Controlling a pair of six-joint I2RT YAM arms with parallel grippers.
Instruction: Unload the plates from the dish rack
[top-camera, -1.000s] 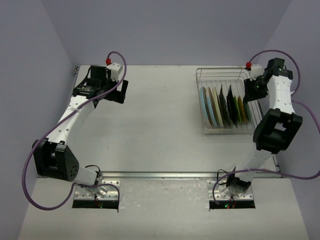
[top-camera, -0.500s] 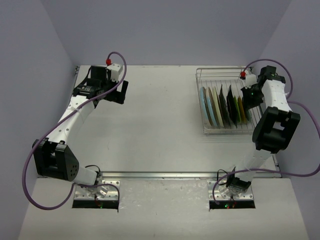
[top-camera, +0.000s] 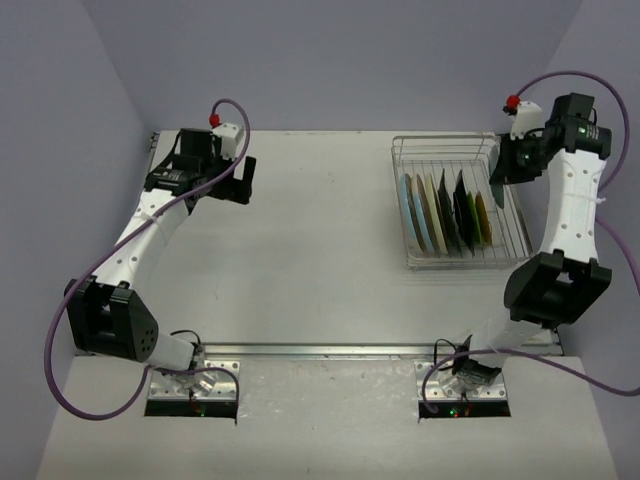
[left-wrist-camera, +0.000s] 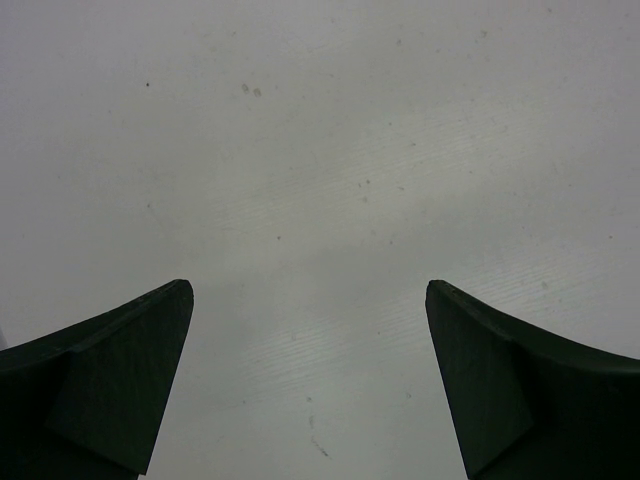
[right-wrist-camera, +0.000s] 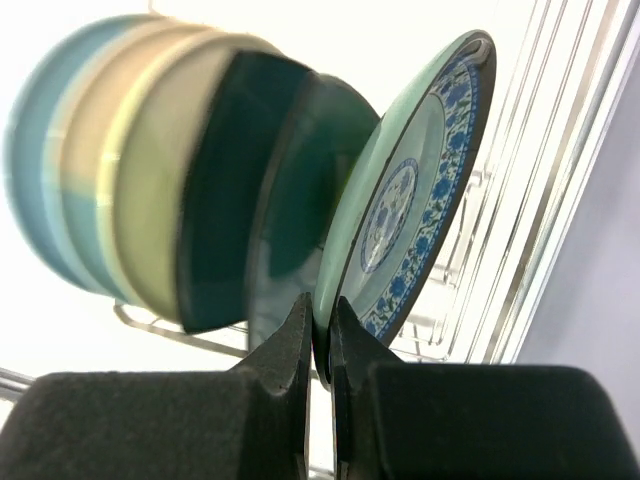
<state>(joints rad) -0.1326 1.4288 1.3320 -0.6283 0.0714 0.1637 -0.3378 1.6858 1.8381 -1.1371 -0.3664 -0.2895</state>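
Observation:
The silver wire dish rack (top-camera: 457, 263) stands at the table's back right with several plates (top-camera: 438, 212) upright in its slots. My right gripper (top-camera: 504, 172) is raised above the rack's right end, shut on the rim of a pale green plate with a blue flower border (right-wrist-camera: 412, 195). That plate hangs edge-on (top-camera: 497, 193) clear of the others. In the right wrist view the gripper (right-wrist-camera: 320, 322) pinches the plate's lower edge, with blue, cream and dark teal plates (right-wrist-camera: 150, 180) behind it. My left gripper (top-camera: 246, 181) stands open over bare table at the back left (left-wrist-camera: 308, 290).
The rack's wire side (right-wrist-camera: 525, 200) runs just right of the held plate. The lilac right wall (top-camera: 600, 60) is close to my right arm. A purple cable (top-camera: 560, 80) loops above the right wrist.
My right gripper has shut on the flower-bordered plate and lifted it up out of the rack's right end. The left arm has not moved.

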